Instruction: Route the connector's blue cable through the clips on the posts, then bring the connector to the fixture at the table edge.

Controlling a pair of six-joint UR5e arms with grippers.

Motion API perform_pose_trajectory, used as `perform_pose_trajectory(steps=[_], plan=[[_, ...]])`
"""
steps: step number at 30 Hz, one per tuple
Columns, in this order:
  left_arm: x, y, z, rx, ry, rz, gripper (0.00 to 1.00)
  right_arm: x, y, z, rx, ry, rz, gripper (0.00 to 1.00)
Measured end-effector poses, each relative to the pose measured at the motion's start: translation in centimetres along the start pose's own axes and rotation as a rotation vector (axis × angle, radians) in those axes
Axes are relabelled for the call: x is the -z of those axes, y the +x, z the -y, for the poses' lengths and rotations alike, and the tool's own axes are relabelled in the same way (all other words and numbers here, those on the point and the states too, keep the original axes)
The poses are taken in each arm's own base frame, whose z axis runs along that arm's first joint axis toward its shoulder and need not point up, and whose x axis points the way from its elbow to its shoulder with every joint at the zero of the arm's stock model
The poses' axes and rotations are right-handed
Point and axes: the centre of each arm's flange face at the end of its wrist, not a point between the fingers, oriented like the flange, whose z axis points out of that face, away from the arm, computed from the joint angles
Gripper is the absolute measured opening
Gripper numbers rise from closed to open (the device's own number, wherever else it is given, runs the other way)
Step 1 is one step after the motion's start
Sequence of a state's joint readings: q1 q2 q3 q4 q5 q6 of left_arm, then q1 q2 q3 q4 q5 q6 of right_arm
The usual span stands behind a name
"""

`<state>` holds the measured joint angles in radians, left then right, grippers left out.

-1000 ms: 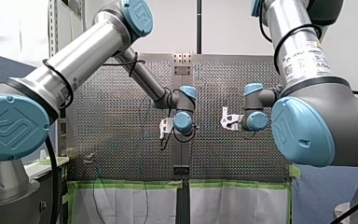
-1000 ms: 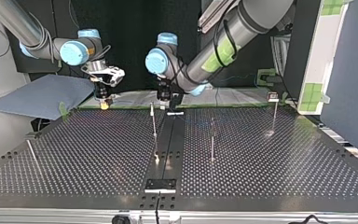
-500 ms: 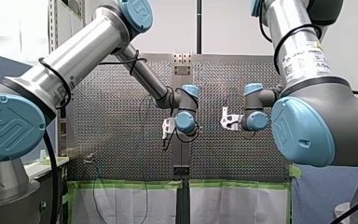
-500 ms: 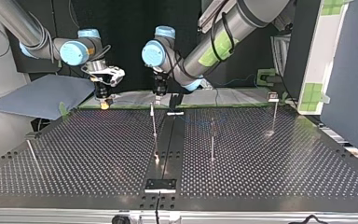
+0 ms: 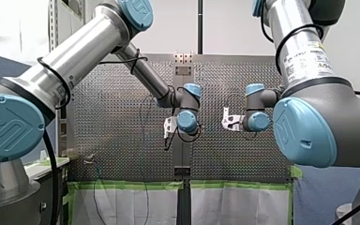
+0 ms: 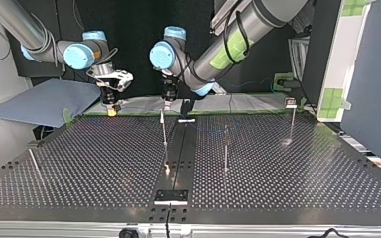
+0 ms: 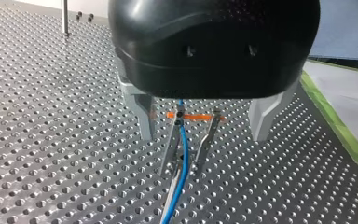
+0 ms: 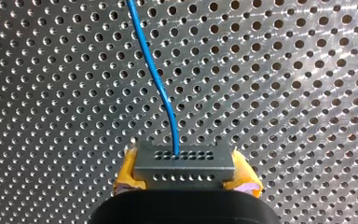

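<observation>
Blue cable (image 8: pixel 156 74) leaves the connector (image 8: pixel 185 161) and runs straight ahead of the right gripper (image 8: pixel 185 171), over the perforated counter (image 8: pixel 307 70). Right jaws are closed on the connector, with a yellow pad on each short end. In the top view this gripper sits low at the far left of the counter. The left gripper (image 7: pixel 203 136) hangs just above the middle post (image 6: pixel 163 134), well apart from the right one. Left jaws are wide apart and grip nothing.

The clip (image 7: pixel 193 116) stands between the two metal fingers (image 7: pixel 144 116), roughly centred. The cable passes between the clip's prongs and carries on toward the near side. Its long axis lies across the line joining the fingers, so I judge a plain closing stroke would catch it with no wrist turn needed. Cannot tell whether the cable is fully seated in the clip. The left arm is clearly the nearer to clip and cable, while the right only anchors the connector end. The next post (image 6: pixel 225 148) stands to the right in the top view, and no cable can be made out on it.
</observation>
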<state>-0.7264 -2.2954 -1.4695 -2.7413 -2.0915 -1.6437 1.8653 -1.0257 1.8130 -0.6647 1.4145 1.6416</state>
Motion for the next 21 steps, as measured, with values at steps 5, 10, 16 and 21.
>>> perform_pose_trajectory(steps=[5, 10, 16, 21], plan=[[0.1, -0.1, 0.1, 0.000, 0.002, 0.001, 1.00, 0.0, 0.0, 0.0, 0.000, 0.000, 0.000, 0.00], [1.2, -0.2, 0.3, -0.009, 0.000, -0.003, 1.00, 0.0, 0.0, 0.0, 0.000, 0.000, 0.000, 0.00], [2.8, -1.5, 0.4, 0.024, 0.030, 0.032, 1.00, 0.0, 0.0, 0.1, 0.000, 0.002, 0.002, 0.00], [4.2, -2.7, 0.3, 0.086, 0.079, 0.068, 1.00, 0.1, 0.0, 0.3, 0.000, 0.008, 0.004, 0.00]])
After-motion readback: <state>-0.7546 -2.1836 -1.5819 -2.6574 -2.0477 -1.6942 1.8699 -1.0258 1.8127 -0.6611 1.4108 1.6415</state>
